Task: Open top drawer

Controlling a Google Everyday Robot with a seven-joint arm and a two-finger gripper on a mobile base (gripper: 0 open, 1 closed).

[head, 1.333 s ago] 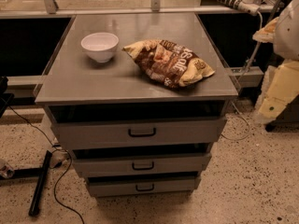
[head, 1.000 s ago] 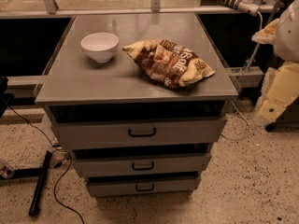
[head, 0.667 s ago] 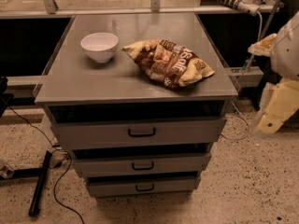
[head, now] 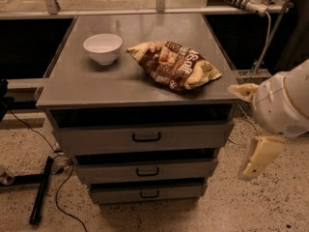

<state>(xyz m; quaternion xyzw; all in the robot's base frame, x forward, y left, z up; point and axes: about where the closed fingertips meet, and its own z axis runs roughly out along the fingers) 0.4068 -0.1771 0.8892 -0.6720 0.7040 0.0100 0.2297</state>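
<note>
The top drawer (head: 96, 138) is the widest grey front under the cabinet top, with a small black loop handle (head: 146, 137) at its centre. A dark gap shows above its front. My gripper (head: 238, 132) is at the right, beside the cabinet's right edge at about the height of the top drawer. Its two cream fingers (head: 258, 156) are spread apart and hold nothing. It is to the right of the handle and touches nothing.
On the cabinet top (head: 87, 86) stand a white bowl (head: 103, 47) and a brown chip bag (head: 175, 65). Two narrower drawers (head: 106, 170) sit below the top one. Cables and a black bar (head: 41, 190) lie on the speckled floor at the left.
My arm and gripper have moved left and down, closer to the cabinet's right side. The drawers, bowl and bag have not moved.
</note>
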